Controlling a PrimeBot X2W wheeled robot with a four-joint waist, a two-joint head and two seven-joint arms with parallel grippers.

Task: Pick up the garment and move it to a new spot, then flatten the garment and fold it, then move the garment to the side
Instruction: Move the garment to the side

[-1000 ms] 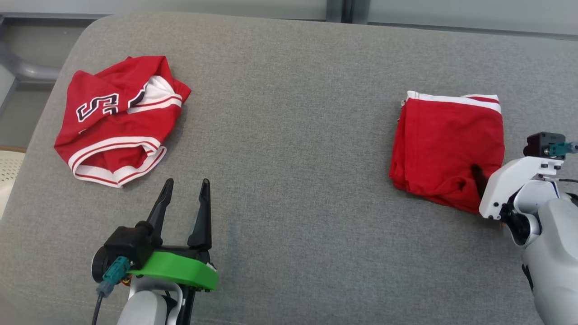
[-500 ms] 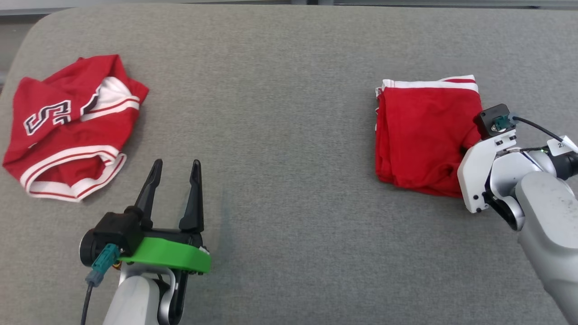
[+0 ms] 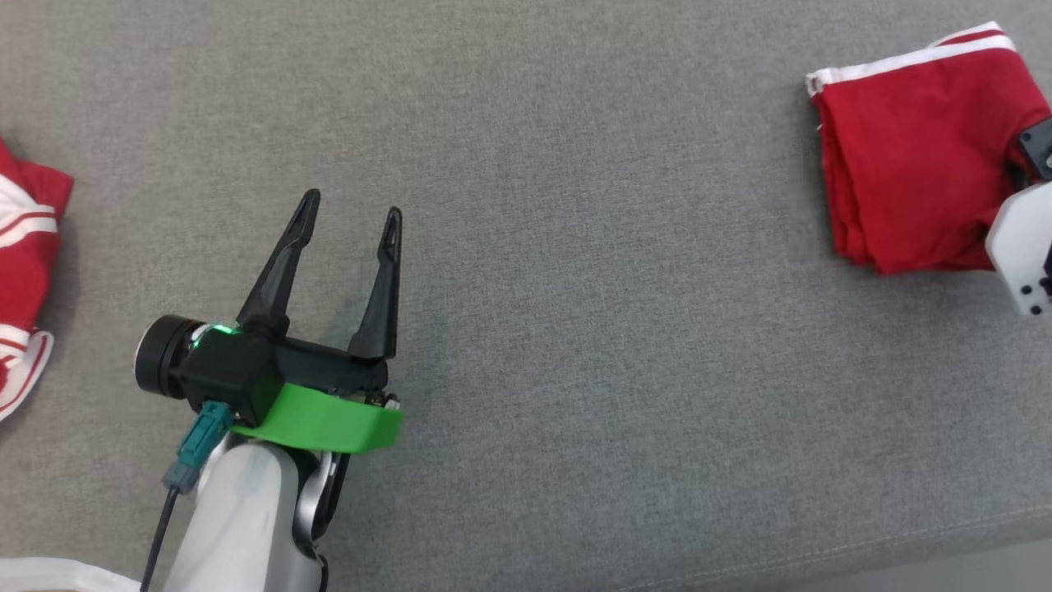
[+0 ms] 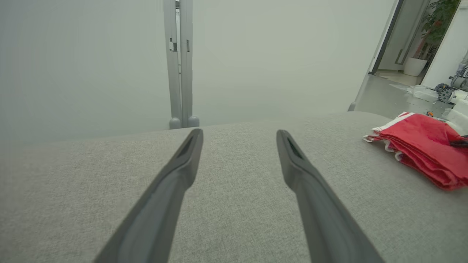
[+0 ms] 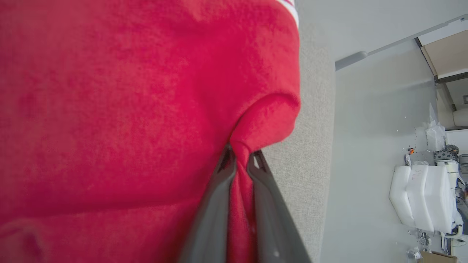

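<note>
— Right hand [image 5: 239, 157] first: what are its two dark fingers doing?
— Pressed together on a pinch of the folded red cloth garment with white trim [image 5: 109, 109], near one edge of it.
— And the left hand [image 3: 352, 205]?
— Spread wide, holding nothing, over the grey woven fabric surface [image 3: 592, 271].
— Where does the garment lie?
— On the surface's far right, well apart from the left hand. At the far left edge lies a crumpled red jersey with white stripes [image 3: 25, 238].
</note>
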